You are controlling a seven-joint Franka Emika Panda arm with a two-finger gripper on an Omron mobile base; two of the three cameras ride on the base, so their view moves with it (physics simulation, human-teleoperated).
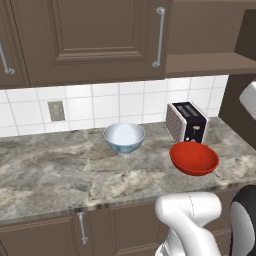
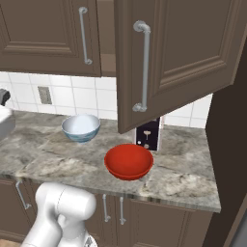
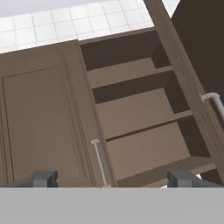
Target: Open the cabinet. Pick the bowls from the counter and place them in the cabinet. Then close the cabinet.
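Your white bowl with the blue pattern sits upright on the counter, toward the tiled wall, so its rim is free to take from above. At its 3 o'clock and a little nearer you, well apart, lies the red bowl, just in front of the toaster; that toaster crowds its far side, so I judge a grasp on the near rim the safer one.

Above, the cabinet has its left door shut and its right door swung wide, which is why the brown shelves lie bare to the hand view, at about 1 o'clock from the left door's bar handle.

Your pincer stands spread wide and holds nothing, facing the open half. Opening looks done; both bowls are yet to be moved.
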